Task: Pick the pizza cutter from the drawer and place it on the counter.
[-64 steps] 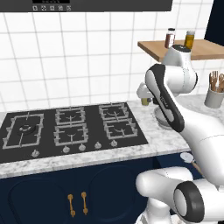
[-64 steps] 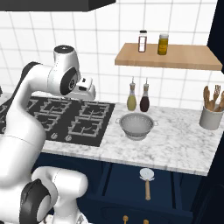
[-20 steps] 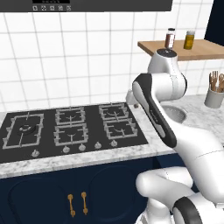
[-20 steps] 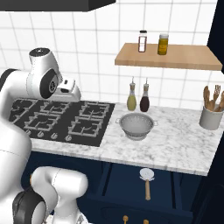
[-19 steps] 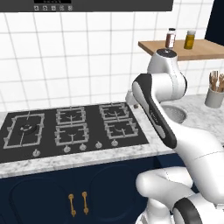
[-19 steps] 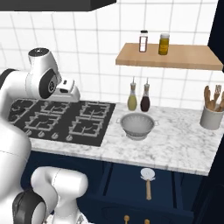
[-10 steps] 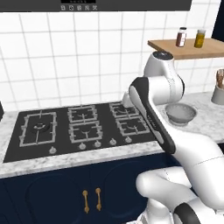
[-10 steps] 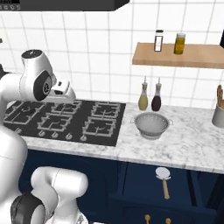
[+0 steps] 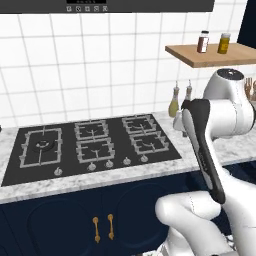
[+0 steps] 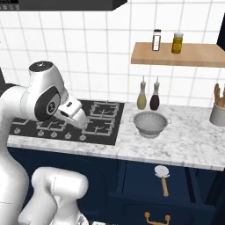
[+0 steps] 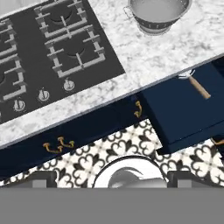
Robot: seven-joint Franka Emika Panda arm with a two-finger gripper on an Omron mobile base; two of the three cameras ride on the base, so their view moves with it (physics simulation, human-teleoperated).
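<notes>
One pizza cutter inside open drawer

counter: colander, two bottles, utensil cup | drawer: pizza cutter

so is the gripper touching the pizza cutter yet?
Apart. The right base view shows the gripper up over the stove, while the pizza cutter lies in the open drawer below the counter, well right of it.

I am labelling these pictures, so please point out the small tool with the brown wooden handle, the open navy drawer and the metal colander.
Small wooden-handled pizza cutter (image 10: 164, 183): right base view, on its handle.
Open navy drawer (image 11: 183, 114): hand view, on its dark floor.
Silver metal colander (image 10: 149, 122): right base view, inside its bowl.
</notes>
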